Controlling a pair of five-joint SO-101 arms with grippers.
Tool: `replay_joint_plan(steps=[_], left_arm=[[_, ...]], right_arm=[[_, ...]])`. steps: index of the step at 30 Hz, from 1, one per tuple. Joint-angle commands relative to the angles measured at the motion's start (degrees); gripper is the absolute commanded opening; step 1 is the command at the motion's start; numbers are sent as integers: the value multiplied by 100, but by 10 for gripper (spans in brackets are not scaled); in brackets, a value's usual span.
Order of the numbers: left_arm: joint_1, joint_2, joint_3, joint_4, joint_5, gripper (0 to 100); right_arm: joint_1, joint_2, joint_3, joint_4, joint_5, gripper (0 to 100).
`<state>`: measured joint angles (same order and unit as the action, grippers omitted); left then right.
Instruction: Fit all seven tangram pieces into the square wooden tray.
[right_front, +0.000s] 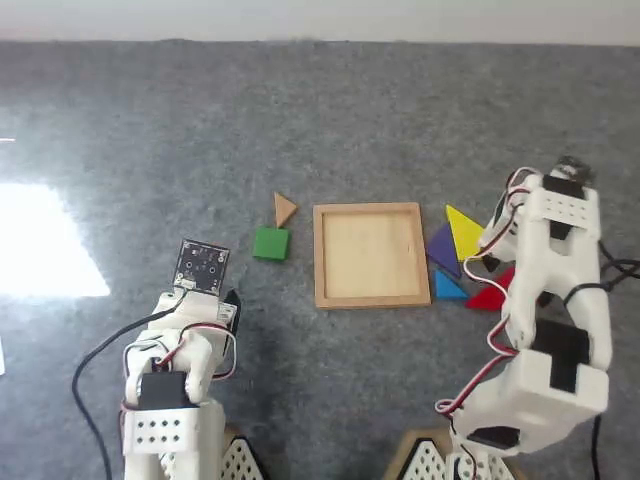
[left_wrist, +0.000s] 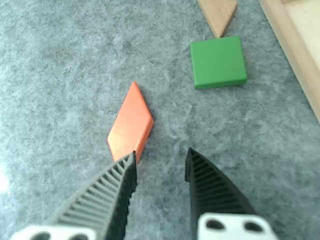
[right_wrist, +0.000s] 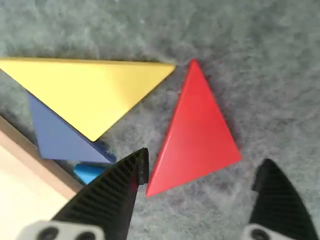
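The square wooden tray lies mid-table with nothing inside it. To its left sit a green square and a wooden triangle. An orange parallelogram lies just ahead of my open left gripper, its near tip beside one finger. On the tray's right are a yellow triangle overlapping a purple triangle, plus a blue triangle and a red triangle. My right gripper hovers open, its fingers on either side of the red triangle's near edge.
Grey felt covers the table. In the right wrist view the tray's rim runs close to the purple triangle and the blue triangle. The green square lies between the orange piece and the tray rim.
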<state>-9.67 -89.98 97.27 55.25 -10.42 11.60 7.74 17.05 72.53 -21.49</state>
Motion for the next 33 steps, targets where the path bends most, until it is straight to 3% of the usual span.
replay_joint_plan(steps=[1,8,15,26,33], left_arm=[[-35,-97,-48,0,-70,152],[-35,-97,-48,0,-70,152],[-35,-97,-48,0,-70,152],[-35,-97,-48,0,-70,152],[-35,-97,-48,0,-70,152]], right_arm=[[-84,242,18,-444,114,369],[171,558,9,-532,-167,286],[171,813,26,-470,-431,276],[488,778,-237,163,-404,283],[488,778,-378,505,-422,366]])
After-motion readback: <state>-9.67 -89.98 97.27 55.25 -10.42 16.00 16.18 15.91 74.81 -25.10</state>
